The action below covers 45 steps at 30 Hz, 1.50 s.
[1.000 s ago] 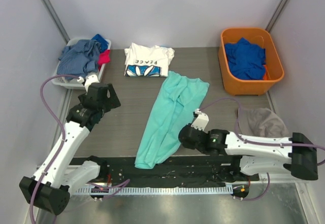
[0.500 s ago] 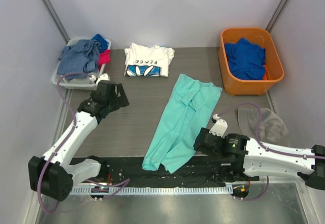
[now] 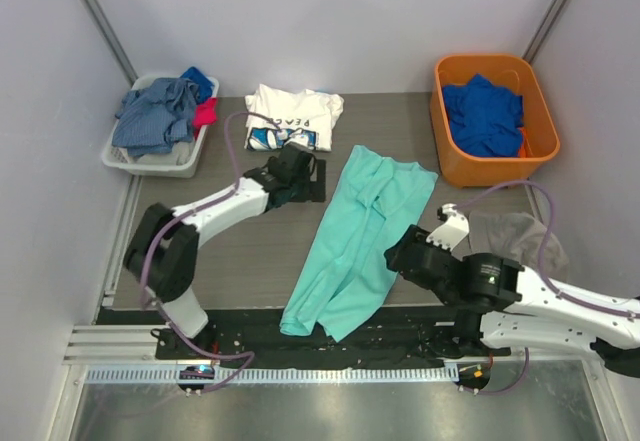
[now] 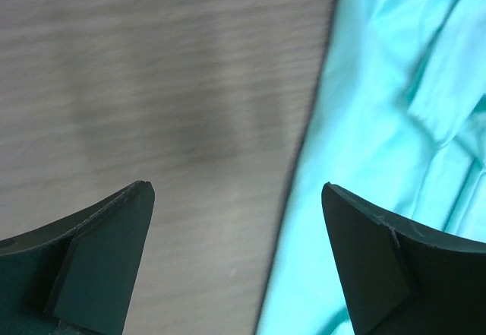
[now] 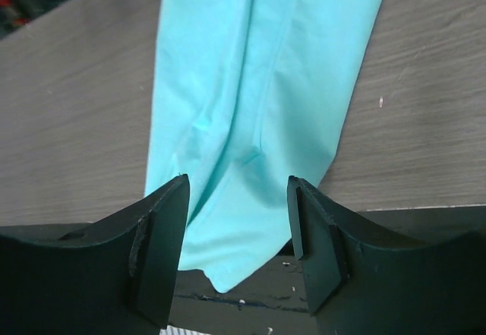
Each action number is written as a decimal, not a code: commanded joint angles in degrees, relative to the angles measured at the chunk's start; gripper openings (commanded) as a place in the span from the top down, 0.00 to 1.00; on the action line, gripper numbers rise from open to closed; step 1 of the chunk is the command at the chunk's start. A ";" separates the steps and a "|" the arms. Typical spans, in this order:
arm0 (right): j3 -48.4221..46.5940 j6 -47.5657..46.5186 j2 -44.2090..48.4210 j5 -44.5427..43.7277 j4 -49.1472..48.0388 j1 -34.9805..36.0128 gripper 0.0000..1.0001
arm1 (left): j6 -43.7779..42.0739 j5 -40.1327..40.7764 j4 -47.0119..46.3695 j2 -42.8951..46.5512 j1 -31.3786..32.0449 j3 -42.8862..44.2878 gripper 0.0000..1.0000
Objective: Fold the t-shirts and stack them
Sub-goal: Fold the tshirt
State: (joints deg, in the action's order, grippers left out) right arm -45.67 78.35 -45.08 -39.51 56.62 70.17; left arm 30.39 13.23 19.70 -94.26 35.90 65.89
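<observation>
The mint-teal t-shirt (image 3: 358, 233) lies bunched in a long slanted strip on the table, its lower tip over the black strip at the near edge. The white "PEACE" t-shirt (image 3: 290, 116) sits folded at the back. My left gripper (image 3: 318, 179) hangs open at the teal shirt's upper left edge. In the left wrist view that gripper (image 4: 235, 188) straddles the edge of the teal cloth (image 4: 395, 84), with bare table under the left finger. My right gripper (image 3: 393, 256) stands open by the shirt's lower right edge. In the right wrist view it (image 5: 237, 181) hovers above the teal cloth (image 5: 258, 84), holding nothing.
A white basket (image 3: 118, 161) at the back left holds grey-blue denim-like clothes (image 3: 155, 121). An orange bin (image 3: 440, 136) at the back right holds a royal blue garment (image 3: 485, 116). A grey cloth (image 3: 515, 236) lies at the right. A black strip (image 3: 230, 329) runs along the near edge.
My right gripper dragged the teal shirt to the right, then opened and let it go. My left arm swung from the left side across to the shirt's upper left edge.
</observation>
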 commanded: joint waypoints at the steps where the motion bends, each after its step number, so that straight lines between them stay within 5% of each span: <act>1: -3.72 -1.79 3.15 -7.69 3.40 0.05 0.37 | -3.05 -2.77 -8.63 -9.43 0.75 9.75 0.02; 12: -5.31 -4.17 2.81 -7.25 2.53 0.05 0.37 | -9.30 -5.50 -9.07 -34.48 0.75 33.06 0.01; 33: -4.69 -5.31 1.92 -9.10 2.35 0.05 0.33 | -6.31 -21.30 -8.45 -47.42 -1.27 47.58 0.05; 39: -4.43 -5.05 2.45 -9.62 2.27 -0.04 0.33 | -7.01 -27.11 -6.53 -49.09 -1.27 49.77 0.20; 42: -4.43 -5.05 2.63 -9.63 2.27 -0.21 0.33 | -7.10 -28.61 -4.60 -50.40 -1.27 51.62 0.42; 44: -4.34 -5.04 2.72 -9.71 2.35 -0.30 0.33 | -7.19 -30.54 -3.80 -50.93 -1.27 52.67 0.65; 45: -4.25 -5.05 2.80 -9.80 2.27 -0.39 0.33 | -7.19 -30.81 -3.71 -51.11 -1.27 52.68 0.84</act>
State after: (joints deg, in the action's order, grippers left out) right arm -49.25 72.75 -43.09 -45.84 59.83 70.04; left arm 23.55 -12.27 11.64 -143.13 34.44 116.95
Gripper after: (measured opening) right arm 0.672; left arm 0.397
